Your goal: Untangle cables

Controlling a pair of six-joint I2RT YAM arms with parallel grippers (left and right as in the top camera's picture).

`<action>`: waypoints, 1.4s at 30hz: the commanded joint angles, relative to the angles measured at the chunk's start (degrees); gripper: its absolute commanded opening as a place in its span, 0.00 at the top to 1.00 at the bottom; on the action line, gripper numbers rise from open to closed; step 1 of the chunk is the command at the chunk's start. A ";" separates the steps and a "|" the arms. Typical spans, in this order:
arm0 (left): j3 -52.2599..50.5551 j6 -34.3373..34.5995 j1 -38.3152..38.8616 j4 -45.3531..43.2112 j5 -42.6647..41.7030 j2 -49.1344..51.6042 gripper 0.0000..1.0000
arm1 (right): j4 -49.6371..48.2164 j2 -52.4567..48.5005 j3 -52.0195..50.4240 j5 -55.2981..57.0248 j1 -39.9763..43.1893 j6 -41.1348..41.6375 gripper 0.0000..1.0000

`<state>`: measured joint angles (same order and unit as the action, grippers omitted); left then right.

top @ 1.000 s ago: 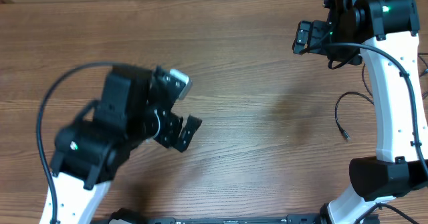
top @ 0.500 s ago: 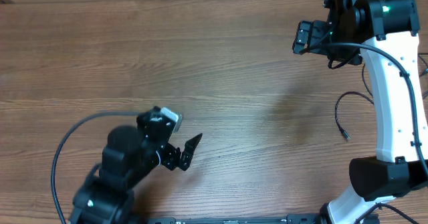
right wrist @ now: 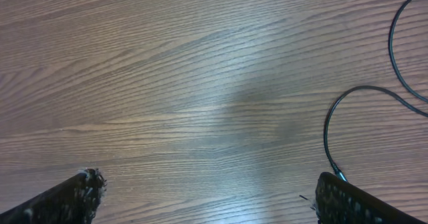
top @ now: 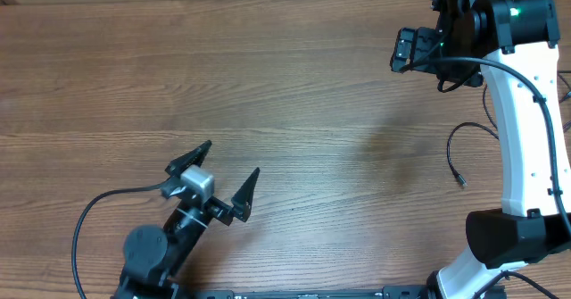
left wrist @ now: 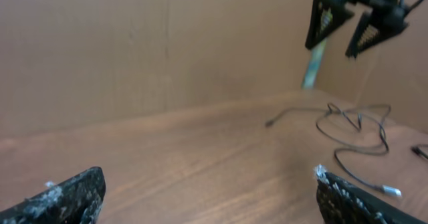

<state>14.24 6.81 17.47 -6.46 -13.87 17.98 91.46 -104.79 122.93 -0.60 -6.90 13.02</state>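
Black cables (right wrist: 326,136) look limp, light — I'd pinch near a plug end (top: 461,182); left gripper (top: 232,157) and right gripper (top: 400,49) gape empty.

Cables (top: 450,147): thin black cords, loosely looped, lying slack on the tabletop (top: 294,94) at 3 o'clock; one plug end (top: 461,182) lies free.

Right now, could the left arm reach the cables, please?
Probably not easily: the left end effector, open, sits far across the table from the cables, which lie by the right arm. Nothing stands in between, though.
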 commanded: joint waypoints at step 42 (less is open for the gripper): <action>-13.97 -0.61 -6.99 10.73 18.29 -17.81 0.00 | -0.26 0.31 0.11 0.37 -0.22 -0.39 0.00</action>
<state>0.49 8.12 11.09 4.16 4.73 0.73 91.42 -104.79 122.93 -0.62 -6.90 13.02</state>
